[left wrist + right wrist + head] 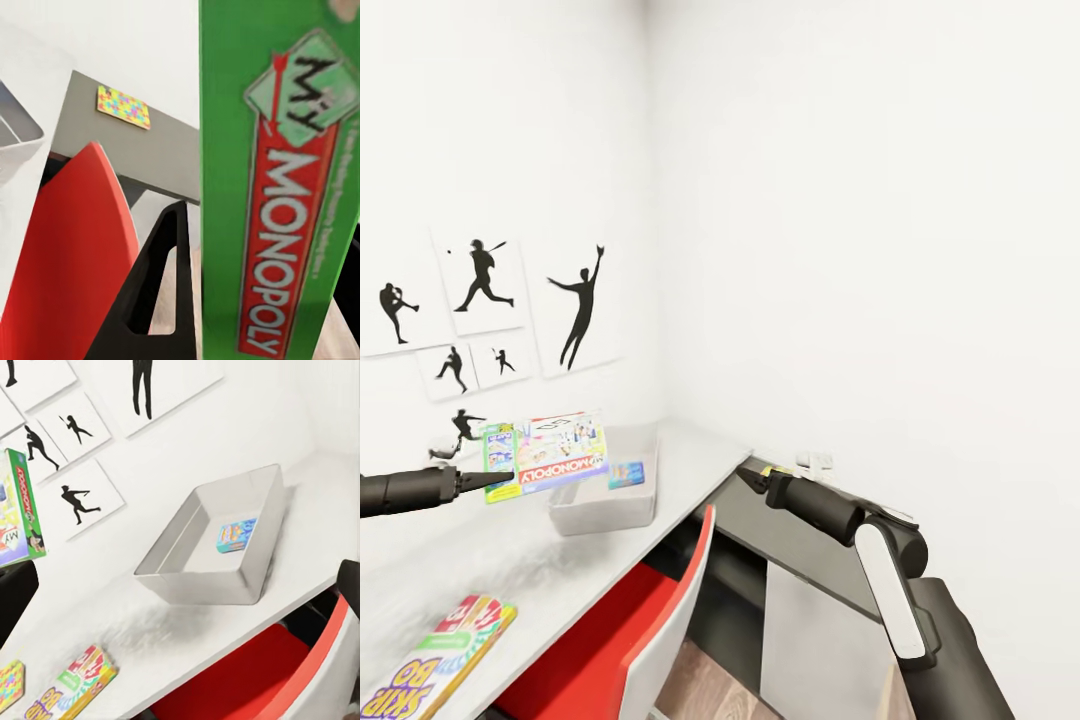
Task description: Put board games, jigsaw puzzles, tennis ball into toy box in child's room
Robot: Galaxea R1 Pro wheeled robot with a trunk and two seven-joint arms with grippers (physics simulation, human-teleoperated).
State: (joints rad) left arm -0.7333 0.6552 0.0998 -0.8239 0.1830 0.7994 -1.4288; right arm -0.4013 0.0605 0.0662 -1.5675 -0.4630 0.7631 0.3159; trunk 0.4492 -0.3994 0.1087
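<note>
My left gripper (500,480) is shut on the green-white Monopoly board game (546,453), holding it in the air just left of the toy box (600,512). Up close, one black finger (187,300) lies against the box's green face (277,187). The grey toy box (196,579) stands on the pale table (500,570) with a blue board game (236,535) lying inside. A red-and-green board game (445,655) lies at the table's near end, beside a jigsaw puzzle (9,682). Another jigsaw puzzle (124,106) rests on the dark cabinet. My right gripper (745,478) is open and empty. The tennis ball and bed are out of view.
A red chair (660,620) is tucked under the table in front of the toy box. The lower dark-grey cabinet (810,570) joins the table on the right, under my right arm. White walls with black baseball silhouettes (582,305) close off the corner.
</note>
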